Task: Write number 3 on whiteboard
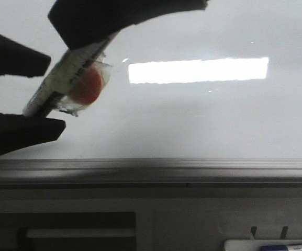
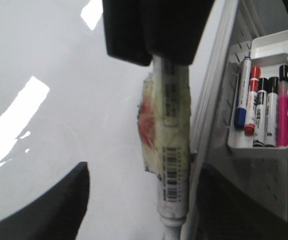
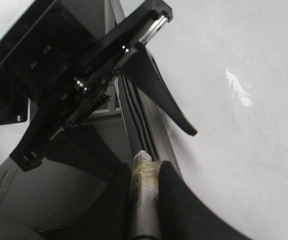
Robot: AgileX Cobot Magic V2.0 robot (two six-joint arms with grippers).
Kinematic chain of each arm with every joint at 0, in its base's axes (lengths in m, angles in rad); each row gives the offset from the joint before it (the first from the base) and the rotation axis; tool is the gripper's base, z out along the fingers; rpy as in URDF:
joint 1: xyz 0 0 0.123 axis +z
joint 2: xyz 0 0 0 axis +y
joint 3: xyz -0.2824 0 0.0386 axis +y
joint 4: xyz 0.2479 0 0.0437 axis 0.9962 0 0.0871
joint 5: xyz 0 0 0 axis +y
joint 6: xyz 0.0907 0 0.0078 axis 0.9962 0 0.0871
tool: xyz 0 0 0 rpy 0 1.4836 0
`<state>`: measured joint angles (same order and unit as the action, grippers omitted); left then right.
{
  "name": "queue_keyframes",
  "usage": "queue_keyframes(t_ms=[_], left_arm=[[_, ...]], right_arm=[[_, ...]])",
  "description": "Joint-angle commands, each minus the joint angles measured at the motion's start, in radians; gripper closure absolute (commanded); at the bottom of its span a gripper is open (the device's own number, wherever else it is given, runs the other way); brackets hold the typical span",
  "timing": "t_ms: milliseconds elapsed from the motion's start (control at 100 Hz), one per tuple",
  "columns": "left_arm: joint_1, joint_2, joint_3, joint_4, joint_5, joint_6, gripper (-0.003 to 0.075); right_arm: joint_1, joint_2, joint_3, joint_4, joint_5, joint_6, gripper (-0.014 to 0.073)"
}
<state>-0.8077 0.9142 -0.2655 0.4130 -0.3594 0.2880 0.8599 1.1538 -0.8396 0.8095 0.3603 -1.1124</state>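
The whiteboard (image 1: 219,120) is big, shiny & pale grey, w/ a bright long patch of light (image 1: 198,70) on it and a grey metal strip (image 1: 192,170) along its edge. A white marker (image 1: 69,76) hangs tilted in front of the board's left part, above the strip. It has a red blob (image 1: 88,83) stuck on its side under clear tape. The right claw (image 3: 144,172) is closed tight on the marker, one dark finger on each side of it. The left claw (image 1: 56,93) is wide open, w/ the marker's free end sitting in the gap btwn its two fingers. That end looks v. close to the lower finger, but I can't tell if they touch. I can't tell if the marker's tip is on the board either. Off the board, just past the strip, a white tray (image 2: 261,147) holds more pens: one blue, one red, two black & one pink.
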Motion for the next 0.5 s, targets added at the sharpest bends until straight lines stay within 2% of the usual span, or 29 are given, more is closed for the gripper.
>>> queue_keyframes(t_ms=[0,150,290,410,490], left_arm=[[-0.007,-0.047,-0.03,-0.078,-0.076,-0.008,0.0185],[-0.007,-0.144,-0.03,-0.139,-0.017,-0.008,0.0185],[-0.007,-0.243,-0.03,-0.225,-0.001,-0.008,0.0196],[-0.003,-0.312,-0.03,-0.323,0.002,-0.008,0.0279],[0.004,-0.331,-0.03,-0.348,0.007,-0.008,0.0385]], right_arm=[[0.0,-0.014,-0.03,0.033,-0.092,0.013,0.0657],[0.0,-0.014,-0.032,0.033,-0.13,0.013,0.0657],[0.0,-0.014,-0.032,0.033,-0.238,0.013,0.0657],[0.0,-0.014,-0.044,0.031,-0.266,0.011,0.0657],[0.0,-0.014,-0.062,0.031,-0.263,0.011,0.0655]])
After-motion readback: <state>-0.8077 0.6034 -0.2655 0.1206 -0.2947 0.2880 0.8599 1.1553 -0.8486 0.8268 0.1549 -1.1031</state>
